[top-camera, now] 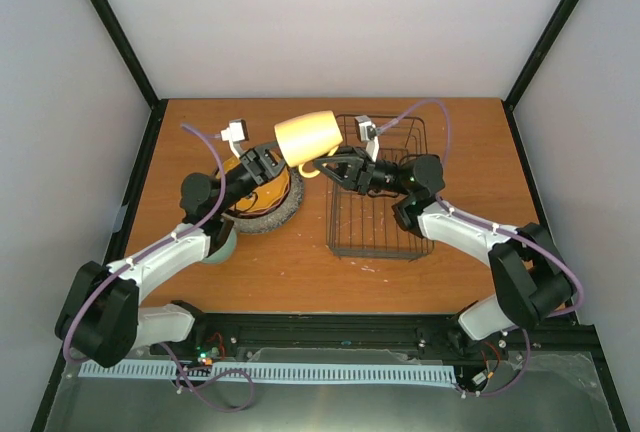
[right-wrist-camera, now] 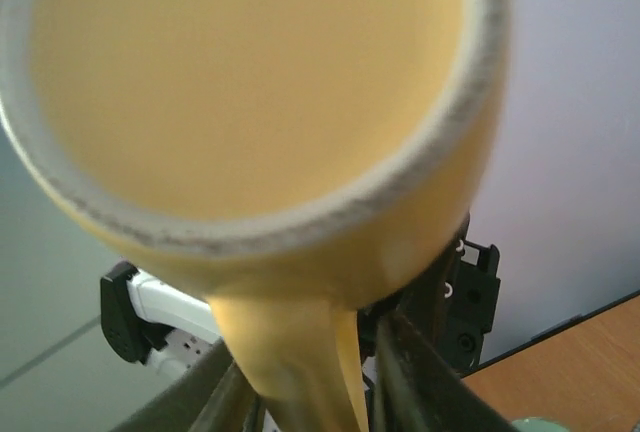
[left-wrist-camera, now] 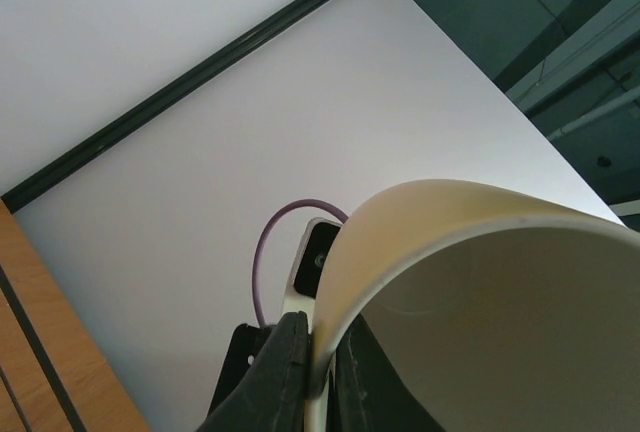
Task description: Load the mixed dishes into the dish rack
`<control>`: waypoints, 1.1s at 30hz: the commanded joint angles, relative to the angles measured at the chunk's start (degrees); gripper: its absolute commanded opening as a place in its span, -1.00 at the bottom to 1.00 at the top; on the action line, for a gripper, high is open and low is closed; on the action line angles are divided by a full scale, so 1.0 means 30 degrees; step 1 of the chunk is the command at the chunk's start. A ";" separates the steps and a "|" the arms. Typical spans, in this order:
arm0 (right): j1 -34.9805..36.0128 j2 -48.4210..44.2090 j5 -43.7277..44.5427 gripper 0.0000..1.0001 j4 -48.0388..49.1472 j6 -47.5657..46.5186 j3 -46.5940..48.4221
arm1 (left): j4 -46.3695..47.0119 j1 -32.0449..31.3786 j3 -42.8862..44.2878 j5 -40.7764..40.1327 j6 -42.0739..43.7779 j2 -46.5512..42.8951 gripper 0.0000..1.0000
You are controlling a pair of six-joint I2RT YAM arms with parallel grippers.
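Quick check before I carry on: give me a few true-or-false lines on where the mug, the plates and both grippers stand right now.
1. The left gripper pinches the rim of the yellow mug and holds it off the table. True.
2. The mug sits inside the dish rack. False: it hangs in the air beside the rack's far left corner.
3. The right gripper has its fingers either side of the mug's handle. True; a gap shows at one finger.
4. The plates are stacked in the rack. False: they lie on the table left of the rack, under the left arm.
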 commanded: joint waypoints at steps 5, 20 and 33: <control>0.0505 0.0630 -0.0924 -0.94 0.0677 -0.0015 0.0887 | 0.1516 -0.0304 0.0557 -0.0371 -0.0085 0.0316 -0.98; 0.0496 -0.1357 0.0888 -0.94 -0.5573 -0.3622 0.0989 | -0.2221 -0.0306 0.0792 -0.0997 0.1620 -0.0827 -0.33; -0.0843 -0.6514 0.5463 -0.94 -1.9466 -1.0911 0.2693 | -1.3864 -0.0290 0.2270 -0.7639 1.0864 -0.6167 0.99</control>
